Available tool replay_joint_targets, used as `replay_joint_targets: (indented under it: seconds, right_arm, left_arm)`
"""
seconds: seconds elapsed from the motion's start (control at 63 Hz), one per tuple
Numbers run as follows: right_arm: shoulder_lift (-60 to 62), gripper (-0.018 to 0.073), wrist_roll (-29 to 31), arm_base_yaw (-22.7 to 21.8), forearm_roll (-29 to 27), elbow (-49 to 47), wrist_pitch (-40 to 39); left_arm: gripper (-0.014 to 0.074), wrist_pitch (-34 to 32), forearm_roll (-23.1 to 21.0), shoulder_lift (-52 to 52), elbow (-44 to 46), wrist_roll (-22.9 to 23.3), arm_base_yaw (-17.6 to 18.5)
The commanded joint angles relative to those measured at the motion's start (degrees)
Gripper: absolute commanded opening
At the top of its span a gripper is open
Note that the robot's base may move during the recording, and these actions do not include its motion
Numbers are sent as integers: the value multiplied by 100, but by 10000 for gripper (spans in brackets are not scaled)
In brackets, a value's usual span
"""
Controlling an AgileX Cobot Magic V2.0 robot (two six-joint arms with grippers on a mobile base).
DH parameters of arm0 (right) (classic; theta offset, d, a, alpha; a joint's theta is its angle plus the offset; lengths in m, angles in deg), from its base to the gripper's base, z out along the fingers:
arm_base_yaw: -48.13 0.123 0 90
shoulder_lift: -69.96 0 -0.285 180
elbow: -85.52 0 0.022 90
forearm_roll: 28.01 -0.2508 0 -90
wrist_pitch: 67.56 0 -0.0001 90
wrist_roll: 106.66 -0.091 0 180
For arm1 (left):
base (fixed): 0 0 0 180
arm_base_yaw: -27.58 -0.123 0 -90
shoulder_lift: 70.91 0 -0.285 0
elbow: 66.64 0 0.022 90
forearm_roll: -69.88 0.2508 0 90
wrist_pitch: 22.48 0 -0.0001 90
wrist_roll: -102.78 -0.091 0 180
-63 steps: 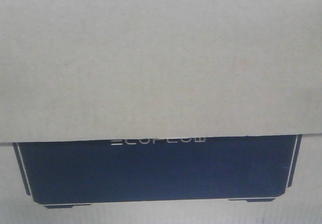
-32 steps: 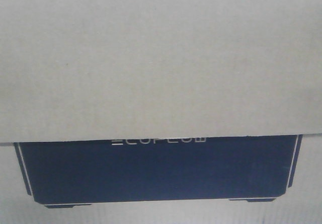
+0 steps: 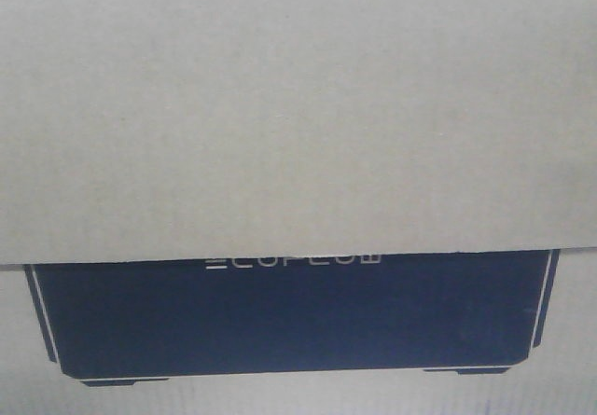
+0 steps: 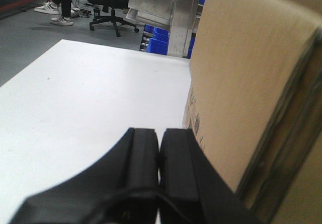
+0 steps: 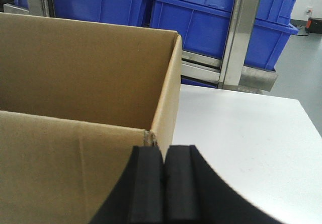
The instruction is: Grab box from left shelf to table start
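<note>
Box: the brown corrugated box is seen standing open-topped on the white tabletop, its side wall upright just beside the left pincer; it is judged to have been brought off the shelf already.
Lettering: a wide dark blue panel is shown on the face filling the front view, with pale lettering along its top edge, partly cut off by the flap above; it appears to read "ECOFLOW". Small dark print on the side wall in the left wrist view cannot be read.
Left pincer: the left pincer is clenched, pads pressed together on nothing, lying against or just beside the box wall; contact cannot be settled.
Right pincer: the right pincer is likewise clenched and empty, at the box's near corner, probably so that the box is squeezed between the arms rather than pinched.
Shelf: silver uprights are seen beyond the tabletop's far edge, carrying blue bins.
</note>
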Motion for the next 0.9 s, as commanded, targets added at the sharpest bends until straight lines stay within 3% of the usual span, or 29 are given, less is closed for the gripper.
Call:
replay_joint_targets:
  seconds: [0.0, 0.063, 0.888]
  right_arm:
    - [-69, 56, 55, 2, 20, -146, -526]
    - [-69, 56, 55, 2, 20, -146, -526]
    - [-69, 56, 55, 2, 20, -146, -519]
  left_arm:
    - [-12, -1053, -60, 11, -164, 32, -5]
    - [-12, -1372, -60, 37, -389, 32, -5]
    - [-12, -1207, -60, 76, -374, 32, -5]
